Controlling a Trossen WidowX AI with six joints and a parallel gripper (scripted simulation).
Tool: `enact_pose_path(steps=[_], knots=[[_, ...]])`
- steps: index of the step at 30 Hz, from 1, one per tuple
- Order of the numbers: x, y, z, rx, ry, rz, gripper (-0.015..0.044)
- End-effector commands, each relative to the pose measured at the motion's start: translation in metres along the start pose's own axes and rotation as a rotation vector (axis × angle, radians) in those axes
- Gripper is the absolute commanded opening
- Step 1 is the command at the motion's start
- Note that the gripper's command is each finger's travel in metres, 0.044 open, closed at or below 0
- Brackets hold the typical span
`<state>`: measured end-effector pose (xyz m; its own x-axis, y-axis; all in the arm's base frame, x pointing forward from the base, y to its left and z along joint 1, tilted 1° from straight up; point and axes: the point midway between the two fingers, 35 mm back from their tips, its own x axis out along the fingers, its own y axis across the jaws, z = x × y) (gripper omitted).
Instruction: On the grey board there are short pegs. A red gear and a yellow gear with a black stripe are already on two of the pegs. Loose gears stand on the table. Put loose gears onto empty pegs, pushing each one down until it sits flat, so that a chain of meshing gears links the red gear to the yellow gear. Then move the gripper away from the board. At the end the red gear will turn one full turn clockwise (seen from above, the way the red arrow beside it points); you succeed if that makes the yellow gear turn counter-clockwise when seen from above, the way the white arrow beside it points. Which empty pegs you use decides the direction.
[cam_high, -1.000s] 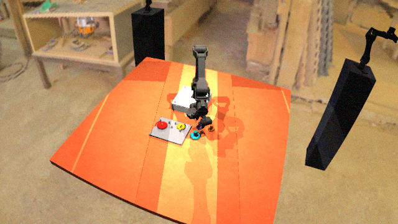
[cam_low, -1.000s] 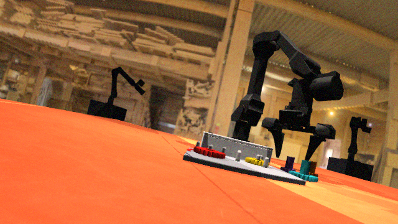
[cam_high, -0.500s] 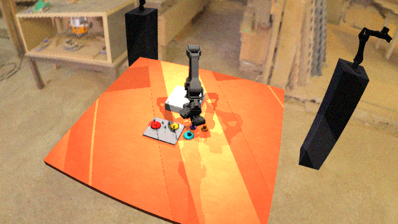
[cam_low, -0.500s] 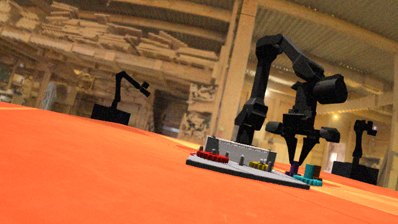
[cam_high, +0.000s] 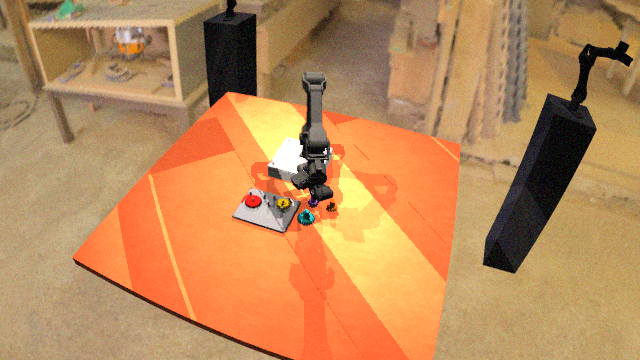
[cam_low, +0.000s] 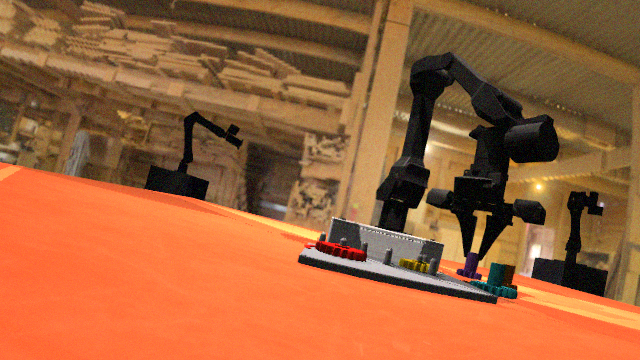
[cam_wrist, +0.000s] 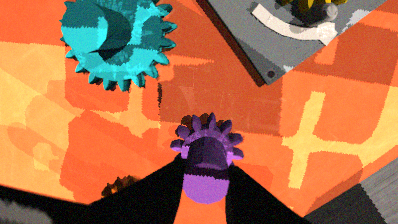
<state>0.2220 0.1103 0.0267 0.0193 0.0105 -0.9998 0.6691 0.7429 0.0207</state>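
Observation:
My gripper (cam_high: 314, 197) (cam_low: 474, 257) (cam_wrist: 206, 170) is shut on the upright handle of the small purple gear (cam_low: 470, 273) (cam_wrist: 207, 134), at or just above the table; which, I cannot tell. The teal gear (cam_high: 306, 218) (cam_low: 494, 289) (cam_wrist: 150, 52) stands near the board's corner. An orange-brown gear (cam_high: 331, 207) (cam_low: 510, 276) (cam_wrist: 119, 185) stands on the table, partly hidden by a finger in the wrist view. The grey board (cam_high: 260, 220) (cam_low: 390, 278) (cam_wrist: 238, 35) carries the red gear (cam_high: 252, 201) (cam_low: 341, 251), the yellow gear (cam_high: 283, 203) (cam_low: 413, 264) and several bare pegs, one peg (cam_low: 388, 256) between the two gears in the exterior view.
A white box (cam_high: 286, 160) (cam_low: 347, 233) stands behind the board, near the arm's base. The teal gear is close beside the held gear, toward the front. Two other arms on dark pedestals stand beyond the orange table (cam_high: 225, 280).

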Motion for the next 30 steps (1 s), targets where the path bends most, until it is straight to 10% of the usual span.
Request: enact_pose_path(steps=[1,30], knots=[[-0.012,0.005,0.002,0.004,-0.009,0.017,0.0000],[-0.085,0.006,0.003,0.002,-0.010,0.020,0.0000]])
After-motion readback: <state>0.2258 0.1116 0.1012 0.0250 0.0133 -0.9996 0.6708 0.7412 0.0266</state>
